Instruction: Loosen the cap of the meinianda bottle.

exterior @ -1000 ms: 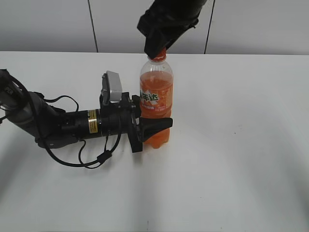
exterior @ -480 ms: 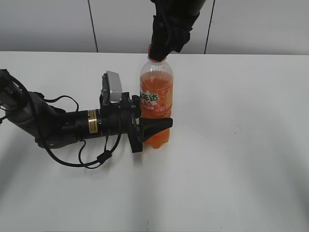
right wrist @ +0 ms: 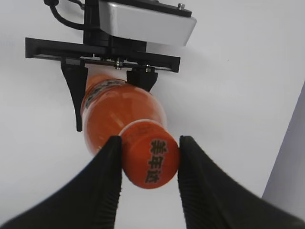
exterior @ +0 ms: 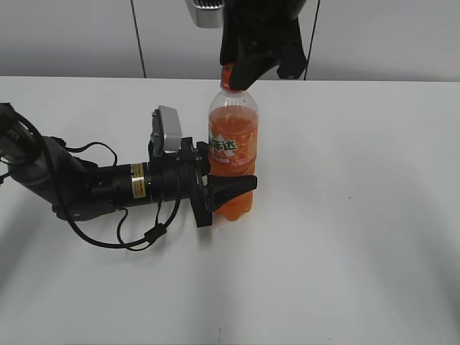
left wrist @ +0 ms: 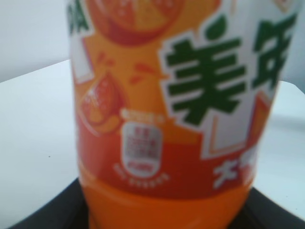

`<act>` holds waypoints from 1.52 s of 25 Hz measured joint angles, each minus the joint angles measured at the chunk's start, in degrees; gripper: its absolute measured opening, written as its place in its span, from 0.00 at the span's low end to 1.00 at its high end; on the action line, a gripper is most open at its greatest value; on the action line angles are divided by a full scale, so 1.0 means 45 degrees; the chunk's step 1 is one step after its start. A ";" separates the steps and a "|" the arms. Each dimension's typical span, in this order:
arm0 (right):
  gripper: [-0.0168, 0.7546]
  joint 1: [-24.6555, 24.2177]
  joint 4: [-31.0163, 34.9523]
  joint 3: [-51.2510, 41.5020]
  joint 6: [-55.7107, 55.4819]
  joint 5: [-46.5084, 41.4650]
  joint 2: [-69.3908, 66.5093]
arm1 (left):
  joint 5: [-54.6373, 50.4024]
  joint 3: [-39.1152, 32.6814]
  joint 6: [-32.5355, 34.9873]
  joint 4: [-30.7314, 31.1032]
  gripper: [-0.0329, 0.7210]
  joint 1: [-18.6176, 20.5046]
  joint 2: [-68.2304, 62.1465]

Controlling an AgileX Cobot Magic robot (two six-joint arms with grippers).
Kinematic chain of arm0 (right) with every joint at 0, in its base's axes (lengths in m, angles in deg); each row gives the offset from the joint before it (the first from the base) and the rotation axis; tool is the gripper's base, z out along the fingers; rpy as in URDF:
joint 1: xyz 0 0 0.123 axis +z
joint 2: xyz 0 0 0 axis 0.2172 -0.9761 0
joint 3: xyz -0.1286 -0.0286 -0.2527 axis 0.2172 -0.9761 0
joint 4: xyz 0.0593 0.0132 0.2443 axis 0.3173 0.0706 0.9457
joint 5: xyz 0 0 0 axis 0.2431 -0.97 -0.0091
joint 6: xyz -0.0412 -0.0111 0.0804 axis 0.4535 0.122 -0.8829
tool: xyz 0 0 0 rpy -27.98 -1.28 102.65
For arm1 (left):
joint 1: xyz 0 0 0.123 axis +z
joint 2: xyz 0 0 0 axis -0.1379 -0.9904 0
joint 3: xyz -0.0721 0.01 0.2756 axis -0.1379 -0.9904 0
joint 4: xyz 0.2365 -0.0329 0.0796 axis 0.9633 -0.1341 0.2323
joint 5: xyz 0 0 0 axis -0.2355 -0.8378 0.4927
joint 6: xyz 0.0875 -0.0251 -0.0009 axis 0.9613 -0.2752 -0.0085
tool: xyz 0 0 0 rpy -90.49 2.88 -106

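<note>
Exterior view: bottle upright at frame centre on white table, left gripper clamped around lower body. Right gripper at top centre, fingers pressed against cap (both sides touching).

Your exterior view looks down at a slant across the white table toward the back wall, taking in both arms and the upright meinianda bottle. Your left wrist view sits level and very close, so the bottle's blurred label fills it. Your right wrist view looks steeply down onto the cap from close above. All three views share the bottle.
</note>
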 joint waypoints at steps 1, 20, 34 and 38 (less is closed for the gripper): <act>0.37 0.0000 0.0000 0.0000 0.0240 0.0000 0.0000 | 0.0000 0.0000 0.0000 0.0000 0.56 0.0000 0.0000; 0.37 0.0000 0.0000 0.0000 0.2627 0.0000 0.0000 | 0.0000 0.0000 0.0000 0.0000 0.56 0.0000 0.0000; 0.70 0.0000 0.0458 0.0000 -0.2280 0.0049 0.0330 | 0.0000 0.0000 -0.0009 0.0000 0.56 0.0000 0.0000; 0.70 0.0000 0.0775 0.0000 -0.6517 0.0049 0.0772 | 0.0000 0.0000 -0.0009 0.0000 0.56 0.0000 0.0000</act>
